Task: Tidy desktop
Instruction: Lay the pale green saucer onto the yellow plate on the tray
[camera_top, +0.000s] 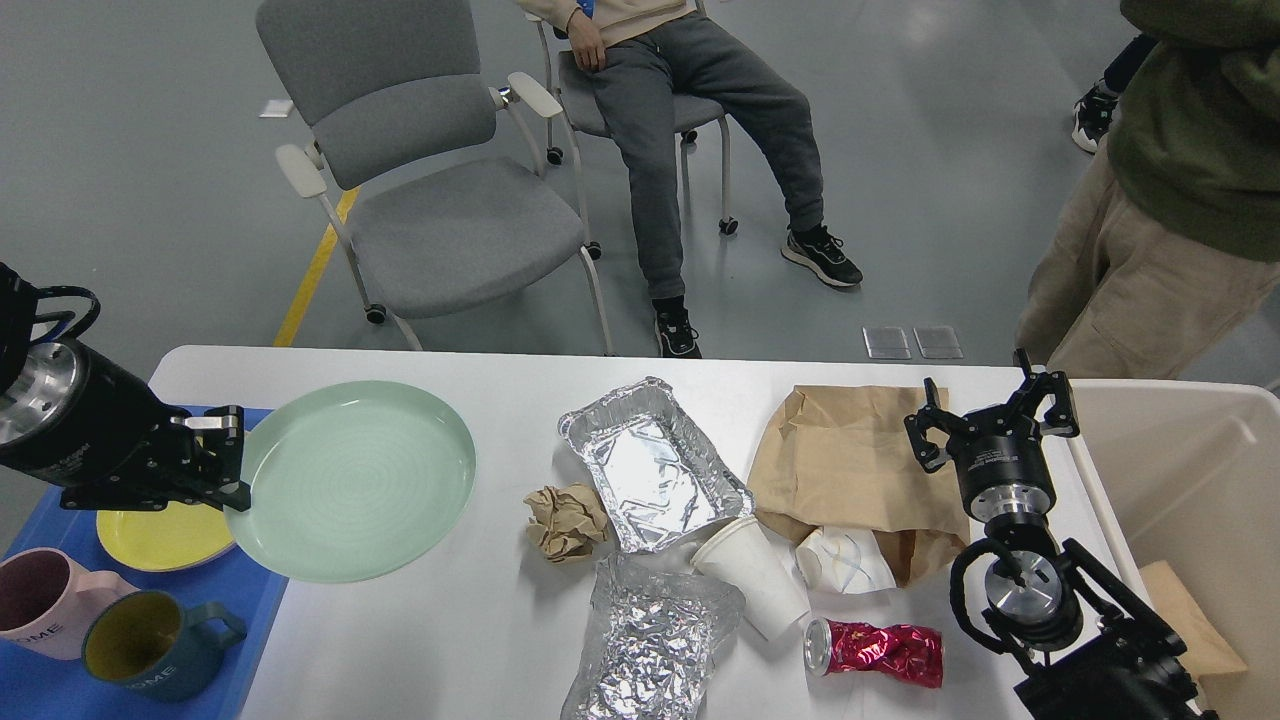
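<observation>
Apparently a green plate (355, 480), clamped at its rim by the left gripper (225, 460), is being carried off the white worktop (450, 620) toward the blue tray (250, 610), where lowering onto the yellow plate (160, 535) is called for, while the right gripper (990, 420) hangs with jaws apart above the brown paper bag (840, 460).

Plate (355, 480) held up at left; foil tray (650, 465) centre; bag (850, 470) right

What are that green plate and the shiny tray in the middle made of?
The green plate, held at its rim by the left gripper, looks like glazed ceramic or melamine: smooth, with faint concentric rings; I can't tell which. The tray is thin aluminium foil: mirror-bright, creased, with a crimped rim.
</observation>
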